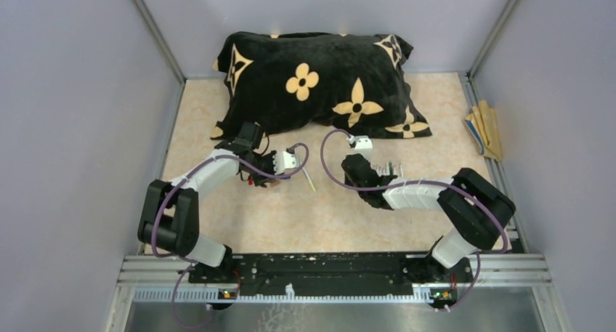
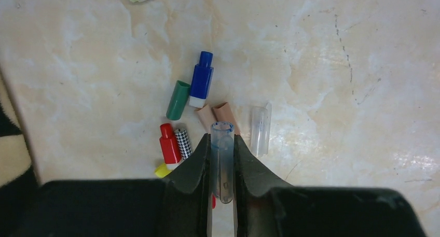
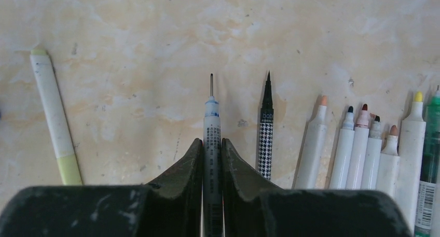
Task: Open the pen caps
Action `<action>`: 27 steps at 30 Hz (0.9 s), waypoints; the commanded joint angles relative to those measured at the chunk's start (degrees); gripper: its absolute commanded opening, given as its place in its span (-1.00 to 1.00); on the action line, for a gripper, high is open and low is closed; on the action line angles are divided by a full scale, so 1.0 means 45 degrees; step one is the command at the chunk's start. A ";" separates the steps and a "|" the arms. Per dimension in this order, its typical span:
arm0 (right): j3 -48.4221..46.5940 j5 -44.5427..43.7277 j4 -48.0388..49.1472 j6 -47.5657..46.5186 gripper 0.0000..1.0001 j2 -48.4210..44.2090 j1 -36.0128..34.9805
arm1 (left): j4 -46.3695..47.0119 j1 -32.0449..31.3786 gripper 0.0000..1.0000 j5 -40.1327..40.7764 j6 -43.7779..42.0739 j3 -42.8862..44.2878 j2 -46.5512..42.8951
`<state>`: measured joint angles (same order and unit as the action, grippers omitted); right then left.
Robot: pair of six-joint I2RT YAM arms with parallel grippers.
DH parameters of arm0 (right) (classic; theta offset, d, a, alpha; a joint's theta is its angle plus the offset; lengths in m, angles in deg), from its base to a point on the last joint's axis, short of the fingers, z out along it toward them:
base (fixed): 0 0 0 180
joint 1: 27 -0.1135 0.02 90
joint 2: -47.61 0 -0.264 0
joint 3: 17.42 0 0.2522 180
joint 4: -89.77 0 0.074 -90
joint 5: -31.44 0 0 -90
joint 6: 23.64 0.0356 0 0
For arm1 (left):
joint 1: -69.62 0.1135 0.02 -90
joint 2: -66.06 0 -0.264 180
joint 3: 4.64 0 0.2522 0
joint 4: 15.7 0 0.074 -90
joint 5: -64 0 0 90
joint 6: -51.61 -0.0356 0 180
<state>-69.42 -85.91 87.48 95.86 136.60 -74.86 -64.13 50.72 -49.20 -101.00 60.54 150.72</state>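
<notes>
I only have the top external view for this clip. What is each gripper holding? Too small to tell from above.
Observer: The left gripper is shut on a clear plastic cap with a blue-stained rim.
Operator: And the right one?
Observer: The right gripper is shut on a slim grey pen with a bare needle tip.
Operator: Any other caps off?
Observer: Yes: a green plastic cap, a blue plastic cap and a red plastic cap lie loose on the marbled table.
</notes>
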 commanded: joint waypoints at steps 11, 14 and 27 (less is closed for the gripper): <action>0.0939 0.0266 0.1532 0.1709 -0.50 0.0828 0.0485 | 0.1478 -0.0077 -0.33 -0.0221 0.0845 -0.1041 0.0381; 0.1129 0.0416 0.1466 0.1735 -0.57 0.0683 0.0559 | 0.1502 -0.0078 -0.27 -0.0111 0.0847 -0.0960 0.0567; 0.0883 -0.0087 0.0074 0.0602 -0.59 -0.1979 0.0557 | -0.0751 -0.0027 0.14 -0.0822 0.1506 0.0860 0.0201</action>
<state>-63.32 -85.10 89.55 100.84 132.43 -72.56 -61.71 50.61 -49.63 -96.45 59.38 152.95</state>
